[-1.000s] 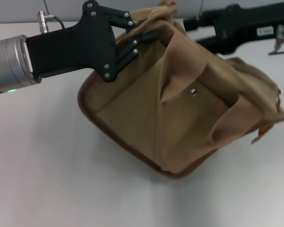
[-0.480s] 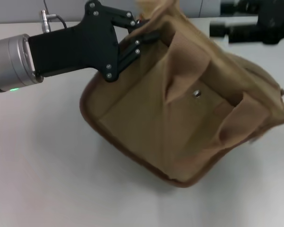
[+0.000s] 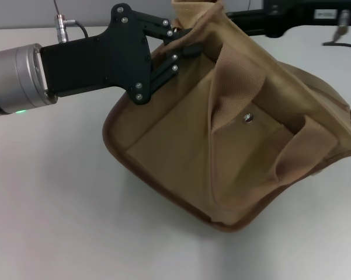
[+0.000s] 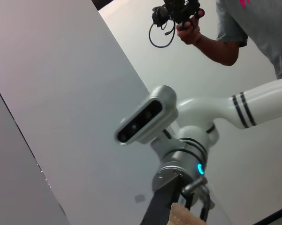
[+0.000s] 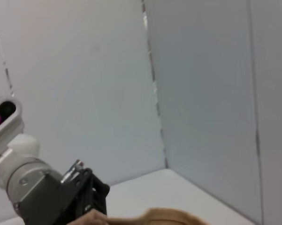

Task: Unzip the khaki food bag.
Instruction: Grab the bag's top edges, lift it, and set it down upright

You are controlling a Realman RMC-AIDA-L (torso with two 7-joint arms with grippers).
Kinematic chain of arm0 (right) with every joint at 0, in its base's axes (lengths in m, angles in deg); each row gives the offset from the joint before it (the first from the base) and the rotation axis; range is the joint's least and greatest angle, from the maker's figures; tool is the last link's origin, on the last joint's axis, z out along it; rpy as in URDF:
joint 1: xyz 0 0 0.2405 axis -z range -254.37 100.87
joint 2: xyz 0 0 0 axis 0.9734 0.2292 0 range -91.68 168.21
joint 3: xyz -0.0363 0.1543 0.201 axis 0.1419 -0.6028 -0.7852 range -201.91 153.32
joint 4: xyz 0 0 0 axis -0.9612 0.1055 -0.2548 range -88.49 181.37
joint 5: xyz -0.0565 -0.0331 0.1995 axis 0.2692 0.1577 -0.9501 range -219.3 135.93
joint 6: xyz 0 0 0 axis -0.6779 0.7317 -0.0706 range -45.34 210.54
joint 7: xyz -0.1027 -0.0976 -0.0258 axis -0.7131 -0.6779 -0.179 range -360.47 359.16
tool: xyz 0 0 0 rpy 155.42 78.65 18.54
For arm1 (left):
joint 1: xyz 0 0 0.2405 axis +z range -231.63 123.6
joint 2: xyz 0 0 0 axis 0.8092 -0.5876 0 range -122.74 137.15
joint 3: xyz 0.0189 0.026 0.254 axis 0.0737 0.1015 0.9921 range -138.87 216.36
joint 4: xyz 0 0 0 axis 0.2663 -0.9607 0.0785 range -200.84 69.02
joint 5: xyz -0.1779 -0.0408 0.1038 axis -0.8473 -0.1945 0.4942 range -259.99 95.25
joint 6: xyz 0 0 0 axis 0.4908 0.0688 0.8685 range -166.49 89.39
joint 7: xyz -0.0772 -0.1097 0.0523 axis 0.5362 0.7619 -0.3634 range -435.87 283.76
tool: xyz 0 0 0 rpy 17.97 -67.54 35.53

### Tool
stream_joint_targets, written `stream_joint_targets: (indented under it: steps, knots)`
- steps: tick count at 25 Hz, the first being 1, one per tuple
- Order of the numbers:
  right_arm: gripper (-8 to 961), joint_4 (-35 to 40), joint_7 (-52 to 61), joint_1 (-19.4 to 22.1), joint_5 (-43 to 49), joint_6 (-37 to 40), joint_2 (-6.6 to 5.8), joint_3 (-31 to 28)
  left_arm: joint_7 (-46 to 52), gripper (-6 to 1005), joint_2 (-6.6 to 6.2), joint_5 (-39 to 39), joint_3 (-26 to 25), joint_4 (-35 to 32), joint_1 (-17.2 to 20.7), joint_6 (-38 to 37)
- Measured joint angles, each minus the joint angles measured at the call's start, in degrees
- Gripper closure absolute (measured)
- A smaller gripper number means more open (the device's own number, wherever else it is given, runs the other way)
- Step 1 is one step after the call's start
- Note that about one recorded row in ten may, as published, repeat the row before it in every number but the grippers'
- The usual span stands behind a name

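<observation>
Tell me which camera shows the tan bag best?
The head view: the whole khaki food bag shows tilted above the table, with the left hand at its top edge. The left wrist view catches only a corner, the right wrist view only a curved strip.

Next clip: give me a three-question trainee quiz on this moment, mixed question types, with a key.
1. True or false: the black left gripper grips the top edge of the boxy tan canvas food bag.
2. What sits on the bag's front pocket? A) metal snap B) red button C) paper tag
3. Fill in: the right arm reaches in behind the bag's ____ edge.

Key: 1 true. 2 A, the metal snap. 3 top.
</observation>
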Motion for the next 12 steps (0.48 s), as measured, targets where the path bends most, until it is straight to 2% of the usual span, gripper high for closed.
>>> stream_joint_targets:
  steps: [6, 11, 12]
  knots:
    - [110, 2.5, 7.5, -4.0, 11.1, 2.8, -0.10, 0.4, -0.1, 914, -0.15, 0.1, -0.1, 0.0, 0.0, -0.1]
    - [110, 5.5, 10.9, -4.3, 14.8, 8.5, -0.34, -0.5, -0.1, 913, -0.16, 0.2, -0.8, 0.0, -0.1, -0.1]
    - [110, 6.7, 11.3, -3.9, 15.0, 11.1, -0.52, -2.2, -0.1, 913, -0.14, 0.2, -0.9, 0.0, -0.1, -0.1]
